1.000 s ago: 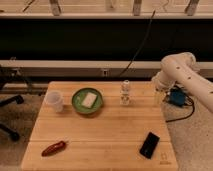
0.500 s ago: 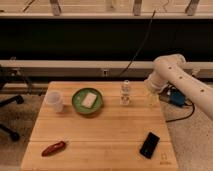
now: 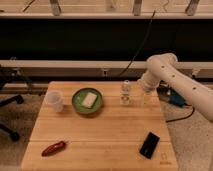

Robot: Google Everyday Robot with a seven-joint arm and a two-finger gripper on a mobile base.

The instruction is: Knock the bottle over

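Observation:
The small clear bottle (image 3: 126, 93) with a pale cap stands upright on the wooden table (image 3: 100, 130), right of centre near the far edge. My white arm comes in from the right. The gripper (image 3: 145, 95) hangs just to the right of the bottle, at about its height, a short gap away. The translucent white cup (image 3: 54, 100) stands upright at the table's left.
A green bowl (image 3: 87, 101) holding a pale block sits between cup and bottle. A red chili pepper (image 3: 54, 148) lies at the front left. A black phone (image 3: 149, 144) lies at the front right. A blue object (image 3: 176, 97) sits beyond the right edge.
The arm has swung left, bringing the gripper from near the table's far right corner to just beside the bottle. The bottle still stands where it was.

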